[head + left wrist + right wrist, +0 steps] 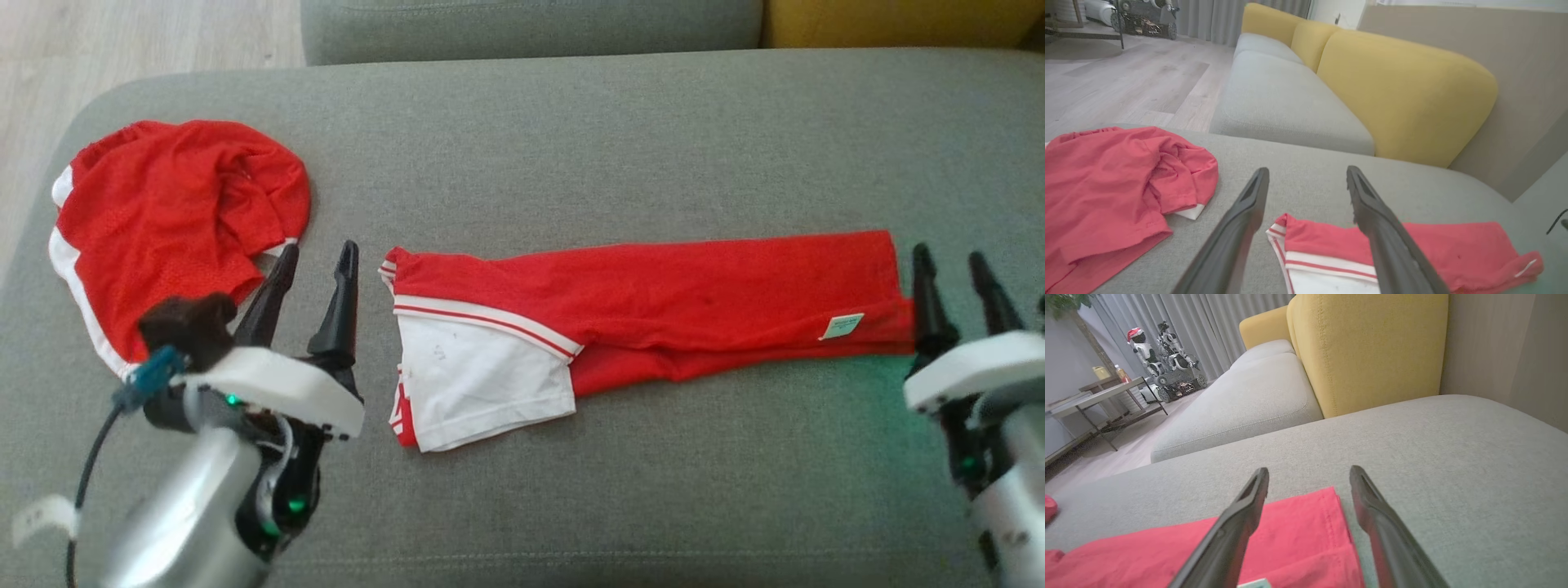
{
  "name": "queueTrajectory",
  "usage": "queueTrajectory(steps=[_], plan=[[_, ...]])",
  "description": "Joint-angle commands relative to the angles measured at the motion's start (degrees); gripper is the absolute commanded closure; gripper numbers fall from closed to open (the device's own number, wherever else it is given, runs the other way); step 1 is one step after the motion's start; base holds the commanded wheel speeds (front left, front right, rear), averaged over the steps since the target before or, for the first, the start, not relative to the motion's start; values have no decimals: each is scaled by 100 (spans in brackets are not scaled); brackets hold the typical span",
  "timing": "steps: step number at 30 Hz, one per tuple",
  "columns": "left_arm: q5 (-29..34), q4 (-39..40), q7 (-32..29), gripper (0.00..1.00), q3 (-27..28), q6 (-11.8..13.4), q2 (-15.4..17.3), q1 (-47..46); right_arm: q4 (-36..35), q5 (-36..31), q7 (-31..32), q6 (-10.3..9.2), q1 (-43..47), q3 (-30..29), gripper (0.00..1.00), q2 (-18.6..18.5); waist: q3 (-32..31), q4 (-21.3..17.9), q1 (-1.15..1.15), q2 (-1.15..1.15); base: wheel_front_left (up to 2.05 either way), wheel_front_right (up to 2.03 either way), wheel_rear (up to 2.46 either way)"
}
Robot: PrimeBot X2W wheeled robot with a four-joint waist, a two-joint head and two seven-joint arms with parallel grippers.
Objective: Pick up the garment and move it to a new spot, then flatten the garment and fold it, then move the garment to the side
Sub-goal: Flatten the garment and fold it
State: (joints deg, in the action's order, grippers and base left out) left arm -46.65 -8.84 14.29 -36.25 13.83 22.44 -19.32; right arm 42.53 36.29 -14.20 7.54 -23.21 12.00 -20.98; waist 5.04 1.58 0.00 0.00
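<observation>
Garment [653, 286], red with a white sleeve and striped trim, lies folded into a long band across the middle of the grey sofa cushion [571, 122]. A small label [842, 326] shows near its right end. The left gripper [320, 247] is just beside the garment's left end, fingers spread apart and holding nothing. The right gripper [949, 253] is just beside the right end, fingers likewise apart and empty. A second red shirt [171, 204] lies crumpled at the cushion's left, near the left gripper.

The small tag [842, 326] on the garment [653, 294] is illegible.
</observation>
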Motion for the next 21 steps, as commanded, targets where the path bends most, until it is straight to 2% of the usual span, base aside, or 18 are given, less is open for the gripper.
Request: queueTrajectory(steps=[1,8,11,16,21], plan=[[135,203,67,0,351,-39,50,-115,-234,-82,-71,-5,22,17,0,-29,-12,2,0,0,0,0,0],[1366,299,70,0,1549,-657,-1126,1015,-1339,-1029,-78,-5,869,-837,0,531,-64,23,0,0,0,0,0],[1784,189,70,0,1859,-990,-1447,1205,-1506,-1326,-79,-5,1033,-1006,0,681,-54,48,0,0,0,0,0],[2247,-8,70,0,2259,-1403,-1702,1237,-1512,-1556,51,-5,995,-1270,0,831,-1,88,0,0,0,0,0],[2536,-143,70,0,2491,-1656,-1839,1163,-1170,-1580,451,-5,710,-1630,0,969,132,153,0,0,0,0,0]])
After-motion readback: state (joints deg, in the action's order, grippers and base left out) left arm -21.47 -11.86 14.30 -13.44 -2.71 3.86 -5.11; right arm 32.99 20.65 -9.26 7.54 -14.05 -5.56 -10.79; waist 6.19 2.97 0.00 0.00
